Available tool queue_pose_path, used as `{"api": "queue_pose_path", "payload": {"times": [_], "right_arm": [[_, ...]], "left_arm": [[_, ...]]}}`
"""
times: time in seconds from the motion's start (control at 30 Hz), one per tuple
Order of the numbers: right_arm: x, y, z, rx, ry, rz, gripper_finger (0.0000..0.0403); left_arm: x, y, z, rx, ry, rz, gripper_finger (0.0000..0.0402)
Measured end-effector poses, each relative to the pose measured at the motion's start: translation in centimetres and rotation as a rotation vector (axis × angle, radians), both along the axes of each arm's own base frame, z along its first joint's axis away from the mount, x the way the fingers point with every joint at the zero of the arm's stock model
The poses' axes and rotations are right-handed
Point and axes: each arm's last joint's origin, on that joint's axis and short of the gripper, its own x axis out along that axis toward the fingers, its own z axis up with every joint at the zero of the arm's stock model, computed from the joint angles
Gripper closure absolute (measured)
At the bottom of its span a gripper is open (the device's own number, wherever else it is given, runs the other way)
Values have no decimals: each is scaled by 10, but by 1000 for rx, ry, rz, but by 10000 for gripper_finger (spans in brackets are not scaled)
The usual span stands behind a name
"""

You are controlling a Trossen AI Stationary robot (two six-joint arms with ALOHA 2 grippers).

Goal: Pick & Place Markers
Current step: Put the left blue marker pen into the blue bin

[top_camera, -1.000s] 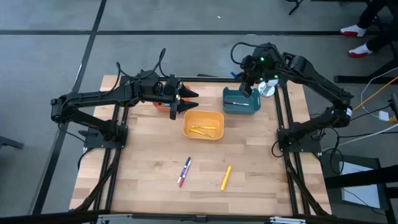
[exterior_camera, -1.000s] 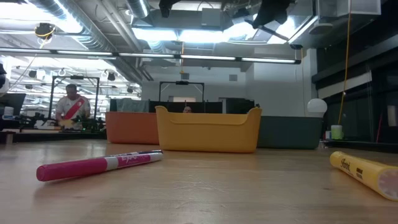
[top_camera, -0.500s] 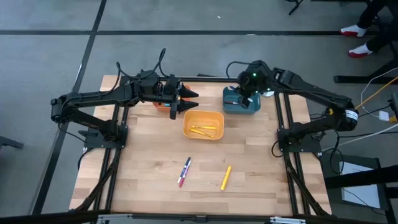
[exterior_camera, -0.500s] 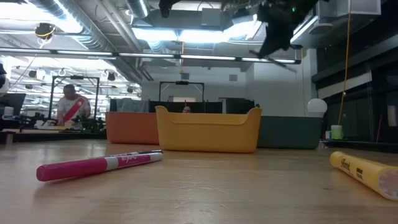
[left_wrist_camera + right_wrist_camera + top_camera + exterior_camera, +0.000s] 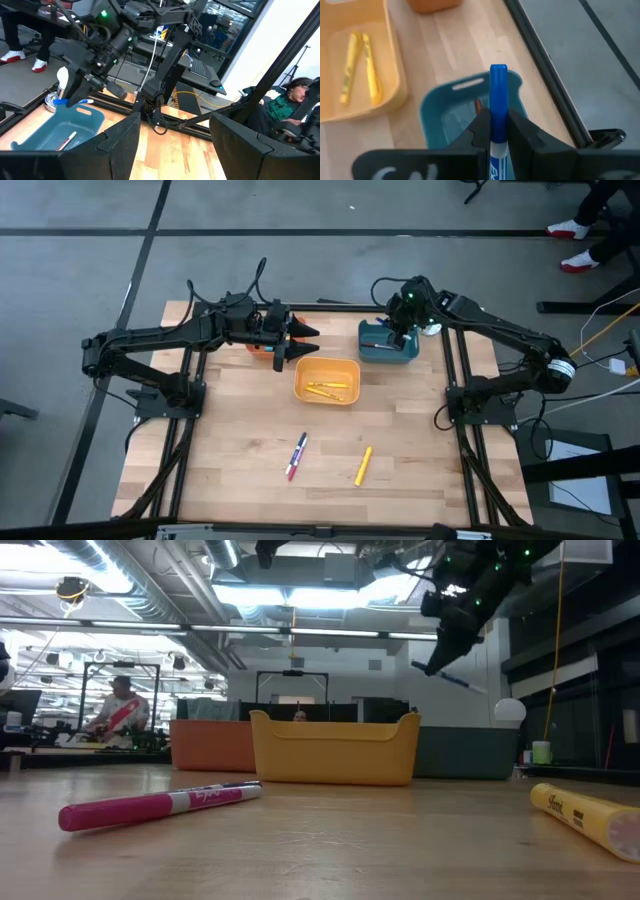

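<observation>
— Where is the right claw?

— Above the teal bin near the desk's far right corner, clenched on a blue marker.

— And the left claw?

— Spread wide with nothing in it, hanging near the far edge between the orange bin and the yellow bin.

— The other markers?

— Two yellow markers lie in the yellow bin. A pink marker and a yellow marker lie toward the near edge, apart from each other.
</observation>
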Motion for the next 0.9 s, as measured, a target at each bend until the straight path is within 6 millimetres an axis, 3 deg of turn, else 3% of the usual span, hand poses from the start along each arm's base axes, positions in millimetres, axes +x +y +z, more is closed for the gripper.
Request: {"api": "queue_pose_path", "payload": {"times": [0.33, 0.9], "right_arm": [[-12, -8, -25, -35, 115, 72, 361], [12, -27, -58, 24, 145, 146, 361]], "left_arm": [[0, 0, 0, -11, 0, 2, 169], [0, 0, 0, -36, 0, 3, 169]]}}
